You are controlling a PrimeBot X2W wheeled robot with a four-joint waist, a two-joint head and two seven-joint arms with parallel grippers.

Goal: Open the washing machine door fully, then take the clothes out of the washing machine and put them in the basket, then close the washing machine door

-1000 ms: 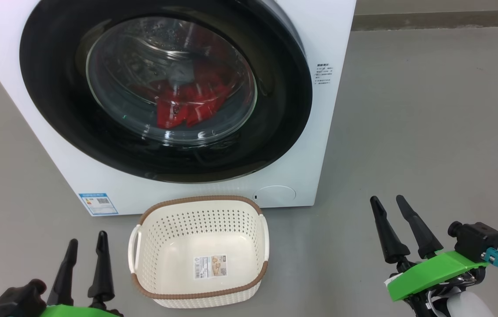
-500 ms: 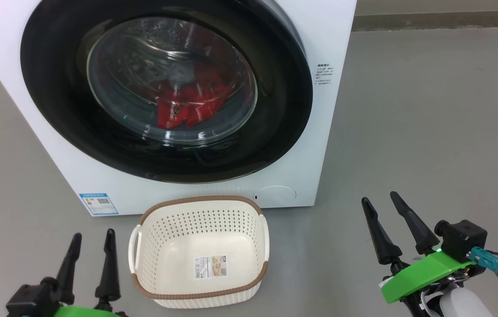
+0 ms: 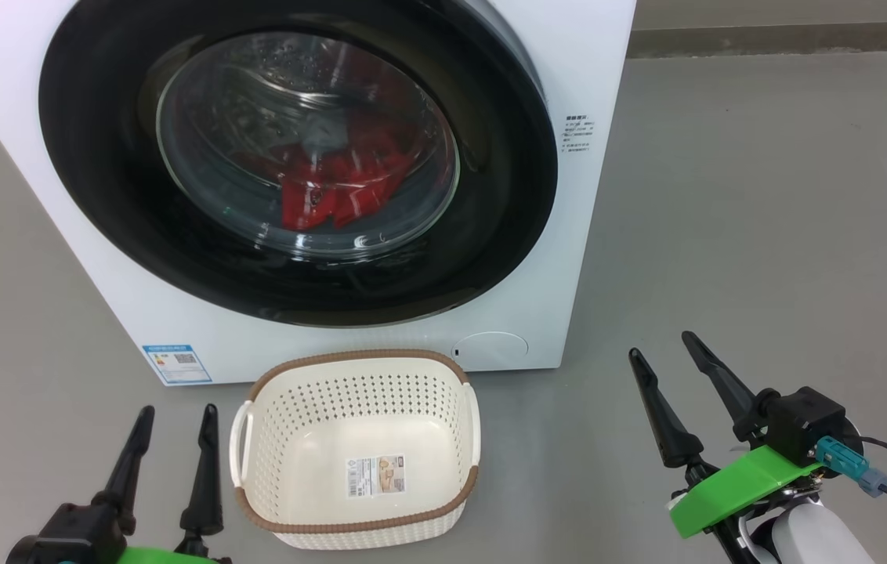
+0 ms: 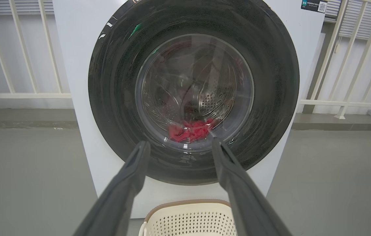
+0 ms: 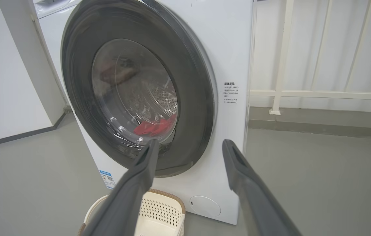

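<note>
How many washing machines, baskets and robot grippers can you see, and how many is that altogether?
washing machine: 1
basket: 1
grippers: 2 (left gripper, right gripper)
Total: 4

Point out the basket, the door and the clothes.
basket (image 3: 365,353), head view, brown back rim.
washing machine door (image 3: 99,157), head view, black ring left of the glass.
clothes (image 3: 318,196), head view, red fabric behind the glass.
</note>
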